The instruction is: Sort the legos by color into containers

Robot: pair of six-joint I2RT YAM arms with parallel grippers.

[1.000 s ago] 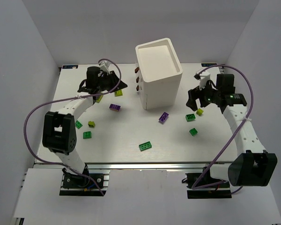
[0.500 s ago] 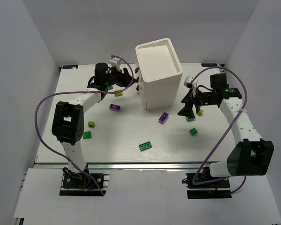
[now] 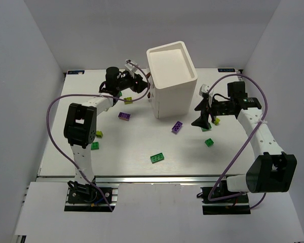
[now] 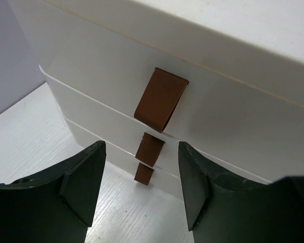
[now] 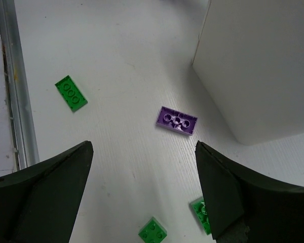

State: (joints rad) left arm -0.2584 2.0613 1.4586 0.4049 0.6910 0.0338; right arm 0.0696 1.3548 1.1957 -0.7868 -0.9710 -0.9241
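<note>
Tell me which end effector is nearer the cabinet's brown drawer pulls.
Left. The left end effector sits open directly in front of the drawer pulls, facing them, not touching. The right end effector is beyond the cabinet's opposite side, above scattered legos.

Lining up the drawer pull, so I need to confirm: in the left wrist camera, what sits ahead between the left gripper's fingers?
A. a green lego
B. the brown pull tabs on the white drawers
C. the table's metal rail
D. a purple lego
B: the left gripper, jaws open and holding nothing, faces the white drawers, with the brown pull tabs framed between the jaws.
</note>
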